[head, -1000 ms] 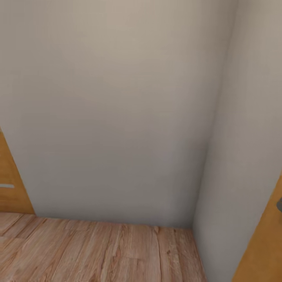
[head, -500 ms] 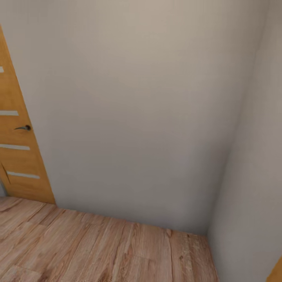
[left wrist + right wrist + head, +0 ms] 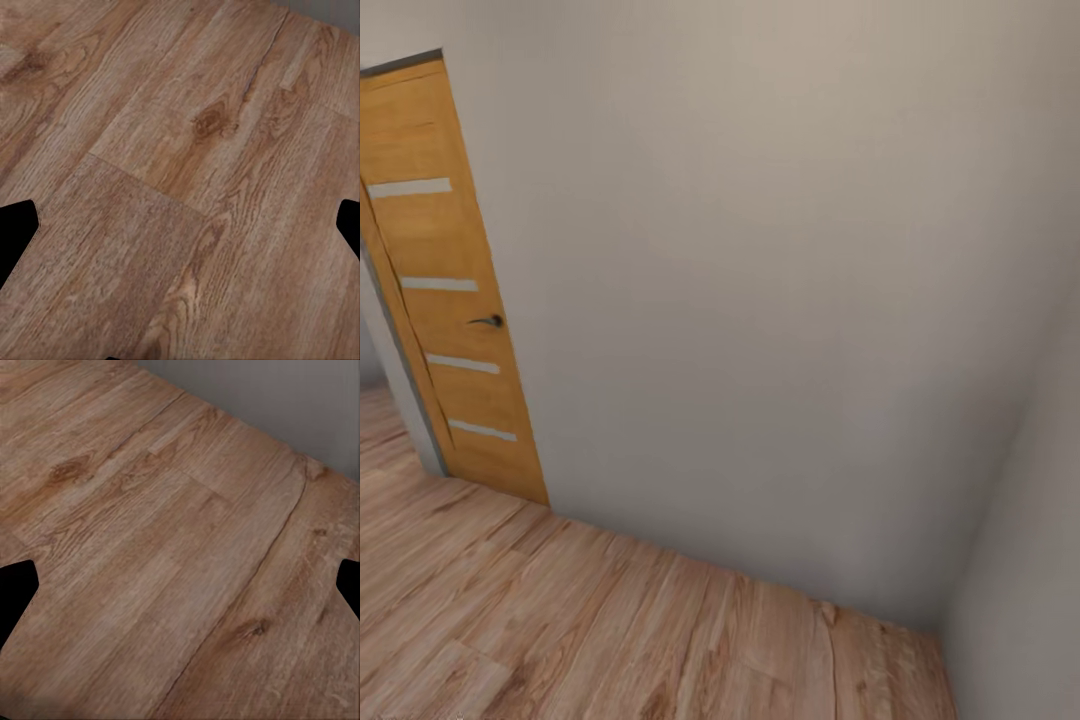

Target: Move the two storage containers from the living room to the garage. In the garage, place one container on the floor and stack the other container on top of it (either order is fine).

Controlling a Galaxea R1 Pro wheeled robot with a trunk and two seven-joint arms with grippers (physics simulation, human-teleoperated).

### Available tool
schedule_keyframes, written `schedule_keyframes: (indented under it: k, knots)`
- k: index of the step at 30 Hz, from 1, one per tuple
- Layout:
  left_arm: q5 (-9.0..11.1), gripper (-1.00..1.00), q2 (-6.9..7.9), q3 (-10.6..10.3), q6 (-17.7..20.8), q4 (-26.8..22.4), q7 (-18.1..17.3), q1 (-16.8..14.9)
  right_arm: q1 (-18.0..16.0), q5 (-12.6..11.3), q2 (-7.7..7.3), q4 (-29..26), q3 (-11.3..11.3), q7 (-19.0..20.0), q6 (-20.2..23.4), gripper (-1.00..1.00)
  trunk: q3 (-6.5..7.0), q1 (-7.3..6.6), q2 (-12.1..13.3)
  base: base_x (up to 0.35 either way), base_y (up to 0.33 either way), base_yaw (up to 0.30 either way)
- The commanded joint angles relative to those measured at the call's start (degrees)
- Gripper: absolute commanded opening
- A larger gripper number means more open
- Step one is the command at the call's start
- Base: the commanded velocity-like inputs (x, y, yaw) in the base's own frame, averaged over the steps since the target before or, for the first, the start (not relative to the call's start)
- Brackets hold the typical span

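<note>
- Door (image 3: 450, 290): orange-brown, at the left, dark handle (image 3: 488, 321), pale stripes.
- Wall (image 3: 760, 300): plain beige, meeting a second wall at the right corner.
- Floor (image 3: 610, 640): light wood planks.
- Left gripper (image 3: 187, 225), right gripper (image 3: 187, 585): dark fingertips wide apart over planks, holding nothing.

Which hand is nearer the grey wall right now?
Right, likely: the right hand hangs over planks near the wall; the left hand sees just a wall sliver ahead.

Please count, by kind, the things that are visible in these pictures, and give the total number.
Wooden door: 1
Door handle: 1
Pale glass strips in the door: 4
Wood plank floor: 1
Walls meeting in a corner: 2
Total: 9
</note>
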Motion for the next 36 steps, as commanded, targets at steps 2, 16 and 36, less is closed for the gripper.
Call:
schedule_keyframes:
  k: [2,16,36]
  knots:
    - [-0.07,1.00,0.04,0.01,-0.30,0.22,0.19,-0.10,0.04,0.57,0.04,-0.11,-0.31,-0.15,-0.05,1.00,-0.05,0.03,-0.03,0.239,0.000,0.280]
    - [-0.06,1.00,0.08,0.01,-0.29,0.22,0.19,-0.10,0.04,0.57,0.04,-0.11,-0.31,-0.15,-0.05,1.00,-0.05,0.03,-0.03,0.257,0.007,0.281]
    - [-0.06,1.00,0.08,0.01,-0.29,0.22,0.24,-0.10,0.04,0.57,0.04,-0.11,-0.31,-0.15,-0.05,1.00,-0.05,0.03,-0.03,0.277,0.072,0.285]
